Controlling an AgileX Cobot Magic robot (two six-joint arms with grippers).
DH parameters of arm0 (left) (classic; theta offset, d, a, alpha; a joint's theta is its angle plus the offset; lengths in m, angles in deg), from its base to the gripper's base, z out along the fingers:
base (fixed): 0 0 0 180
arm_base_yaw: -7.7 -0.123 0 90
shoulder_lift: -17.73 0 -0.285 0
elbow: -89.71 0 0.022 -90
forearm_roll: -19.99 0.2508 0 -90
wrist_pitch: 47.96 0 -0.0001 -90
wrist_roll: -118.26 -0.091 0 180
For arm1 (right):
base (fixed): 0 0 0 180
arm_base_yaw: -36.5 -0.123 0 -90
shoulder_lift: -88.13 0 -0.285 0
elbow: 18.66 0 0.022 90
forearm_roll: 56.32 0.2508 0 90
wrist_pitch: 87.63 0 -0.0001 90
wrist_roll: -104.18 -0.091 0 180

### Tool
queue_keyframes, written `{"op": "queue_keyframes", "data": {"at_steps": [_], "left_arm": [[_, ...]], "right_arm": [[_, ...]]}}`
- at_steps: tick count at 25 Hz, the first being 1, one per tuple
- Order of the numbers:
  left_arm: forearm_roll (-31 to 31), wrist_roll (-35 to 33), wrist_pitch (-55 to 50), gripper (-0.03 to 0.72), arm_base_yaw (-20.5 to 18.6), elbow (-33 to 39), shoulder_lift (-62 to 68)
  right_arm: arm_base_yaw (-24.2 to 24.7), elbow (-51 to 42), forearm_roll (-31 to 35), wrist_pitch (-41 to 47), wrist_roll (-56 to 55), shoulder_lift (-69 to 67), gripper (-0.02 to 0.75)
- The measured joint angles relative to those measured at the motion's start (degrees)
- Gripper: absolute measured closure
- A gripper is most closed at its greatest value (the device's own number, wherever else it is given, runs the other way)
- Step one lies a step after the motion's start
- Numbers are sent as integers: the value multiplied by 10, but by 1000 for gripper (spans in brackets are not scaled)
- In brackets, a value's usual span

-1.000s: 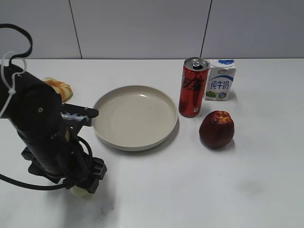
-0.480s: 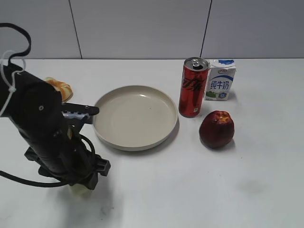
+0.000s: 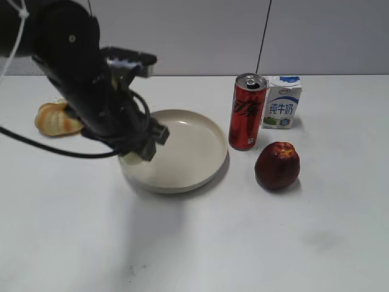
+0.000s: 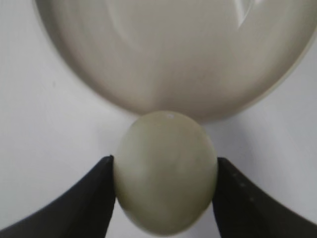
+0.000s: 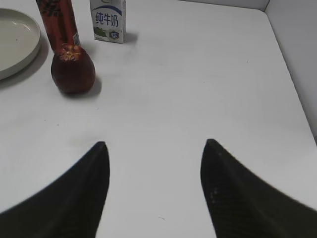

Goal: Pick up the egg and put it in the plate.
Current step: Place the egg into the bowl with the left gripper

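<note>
My left gripper [image 4: 165,171] is shut on the pale egg [image 4: 166,171] and holds it in the air just at the near left rim of the beige plate [image 4: 163,59]. In the exterior view the left gripper [image 3: 137,155] hangs over the plate's [image 3: 188,146] left edge, and only a sliver of the egg [image 3: 129,160] shows under the arm. My right gripper [image 5: 153,148] is open and empty over bare table; it is out of the exterior view.
A red can [image 3: 247,112] and a milk carton [image 3: 282,101] stand right of the plate, with a dark red apple [image 3: 277,165] in front of them. An orange-and-cream pumpkin-shaped thing [image 3: 56,118] lies at the left. The apple [image 5: 73,69], can [image 5: 59,20] and carton [image 5: 108,20] also show in the right wrist view.
My left arm has lifted the egg off the front-left table and carried it up and right to the plate's left rim. The right gripper's earlier state is not shown.
</note>
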Motion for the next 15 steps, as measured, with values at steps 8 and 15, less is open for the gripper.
{"op": "queue_keyframes", "data": {"at_steps": [8, 15], "left_arm": [[32, -7, 165, 260, 0, -49, 67], [32, -7, 178, 254, 0, -48, 124]], "right_arm": [[0, 0, 0, 0, 0, 0, 290], [0, 0, 0, 0, 0, 0, 290]]}}
